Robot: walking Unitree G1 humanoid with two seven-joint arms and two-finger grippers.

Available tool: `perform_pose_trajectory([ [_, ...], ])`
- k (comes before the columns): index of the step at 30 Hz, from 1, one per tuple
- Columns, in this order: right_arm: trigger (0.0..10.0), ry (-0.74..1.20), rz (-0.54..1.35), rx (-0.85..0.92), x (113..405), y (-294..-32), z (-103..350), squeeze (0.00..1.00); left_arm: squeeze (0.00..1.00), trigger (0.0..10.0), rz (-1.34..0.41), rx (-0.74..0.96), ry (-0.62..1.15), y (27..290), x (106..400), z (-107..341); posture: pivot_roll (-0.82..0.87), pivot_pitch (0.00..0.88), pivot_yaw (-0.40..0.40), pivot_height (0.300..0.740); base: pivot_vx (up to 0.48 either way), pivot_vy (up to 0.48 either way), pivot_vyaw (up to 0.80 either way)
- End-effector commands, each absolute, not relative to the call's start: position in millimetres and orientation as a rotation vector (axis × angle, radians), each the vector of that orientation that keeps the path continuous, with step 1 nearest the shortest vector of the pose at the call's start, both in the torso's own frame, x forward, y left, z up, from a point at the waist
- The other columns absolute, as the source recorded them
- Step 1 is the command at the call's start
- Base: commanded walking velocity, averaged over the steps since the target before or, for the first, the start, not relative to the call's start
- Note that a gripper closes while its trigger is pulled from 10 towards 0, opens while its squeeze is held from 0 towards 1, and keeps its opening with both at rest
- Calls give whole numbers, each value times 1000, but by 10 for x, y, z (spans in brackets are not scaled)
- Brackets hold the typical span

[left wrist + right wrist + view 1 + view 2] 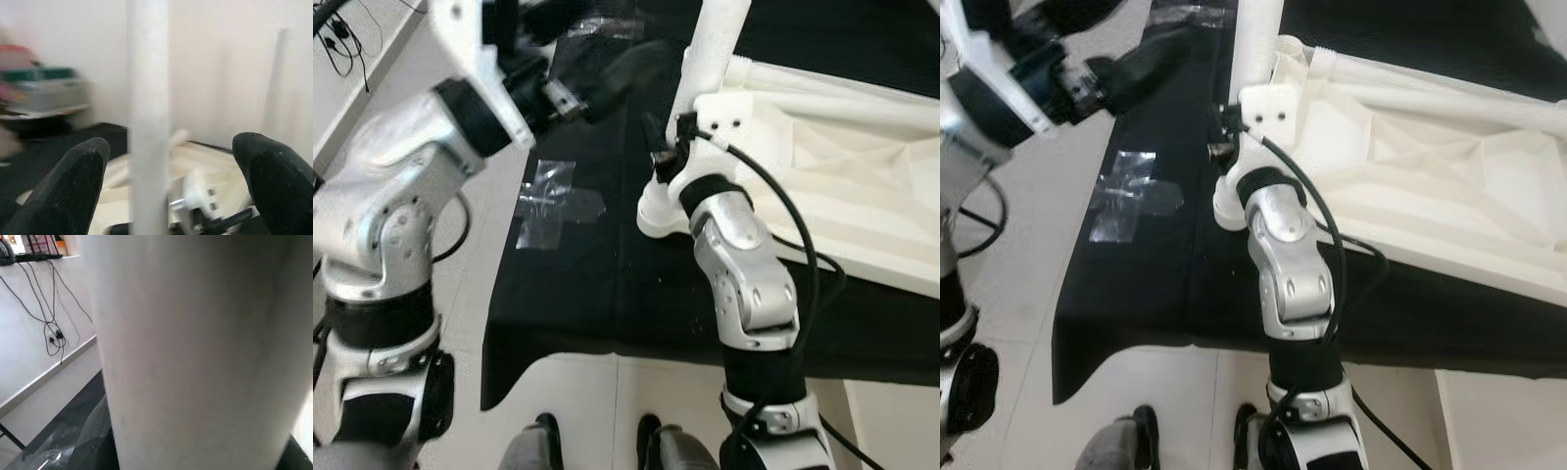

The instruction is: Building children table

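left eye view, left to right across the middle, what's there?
left arm → clear tape strips on the black mat → white table leg with the right arm at it → upturned white tabletop

Silver jointed arms with black bands, black cable, rounded black fingers.

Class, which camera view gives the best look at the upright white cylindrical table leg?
The left eye view: the upright white cylindrical table leg shows at the corner of the upturned tabletop. The right eye view is similar. The left wrist view shows a blurred stretch between the left pincer; the right wrist view, blank surface.
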State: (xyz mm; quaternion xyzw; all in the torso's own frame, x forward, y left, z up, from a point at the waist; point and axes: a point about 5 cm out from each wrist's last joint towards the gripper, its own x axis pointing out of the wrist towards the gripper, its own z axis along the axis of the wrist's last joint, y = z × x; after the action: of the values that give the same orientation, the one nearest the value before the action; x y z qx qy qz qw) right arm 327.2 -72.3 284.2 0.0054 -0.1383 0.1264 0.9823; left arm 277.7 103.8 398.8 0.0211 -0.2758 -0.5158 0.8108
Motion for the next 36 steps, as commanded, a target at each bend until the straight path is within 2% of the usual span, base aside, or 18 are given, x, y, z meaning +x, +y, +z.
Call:
perform_pose_trajectory([
  [1, 10000, -78, 257, 30, 3328, -712, 2441, 0, 0, 10000, -1167, 26, -570, 977, 2808, 3995, 67, 276, -11, 740, 0, 0, 0],
  [3, 10000, -78, 257, 30, 3328, -712, 2441, 0, 0, 10000, -1167, 26, -570, 977, 2808, 3995, 67, 276, -11, 740, 0, 0, 0],
  [4, 10000, -84, 268, 43, 3303, -667, 2454, 0, 0, 10000, -1166, 25, -562, 837, 3005, 4104, 64, 276, -1, 740, 0, 0, 0],
  [11, 10000, -92, 283, 56, 3265, -602, 2475, 0, 0, 10000, -1145, 64, -532, 666, 3247, 4244, 64, 281, 10, 740, 0, 0, 0],
  [16, 10000, -102, 291, 58, 3251, -577, 2493, 0, 0, 10000, -1155, 82, -503, 566, 3337, 4309, 65, 284, 20, 740, 0, 0, 0],
  [26, 10000, -117, 313, 63, 3201, -517, 2515, 0, 0, 10000, -1302, 92, -417, 304, 3377, 4376, 61, 288, 32, 740, 0, 0, 0],
  [27, 10000, -120, 314, 61, 3198, -516, 2518, 0, 0, 4275, -1328, 84, -406, 279, 3360, 4384, 61, 288, 32, 740, 0, 0, 0],
  [28, 10000, -122, 315, 59, 3198, -517, 2521, 0, 0, 0, -1366, 74, -388, 258, 3348, 4387, 63, 289, 32, 740, 0, 0, 0],
  [30, 10000, -128, 320, 53, 3198, -515, 2531, 0, 0, 0, -1441, 91, -330, 224, 3320, 4371, 63, 289, 32, 740, 0, 0, 0],
  [36, 10000, -137, 328, 41, 3193, -514, 2545, 0, 0, 0, -1456, 189, -282, 196, 3299, 4331, 64, 288, 30, 740, 0, 0, 0],
])
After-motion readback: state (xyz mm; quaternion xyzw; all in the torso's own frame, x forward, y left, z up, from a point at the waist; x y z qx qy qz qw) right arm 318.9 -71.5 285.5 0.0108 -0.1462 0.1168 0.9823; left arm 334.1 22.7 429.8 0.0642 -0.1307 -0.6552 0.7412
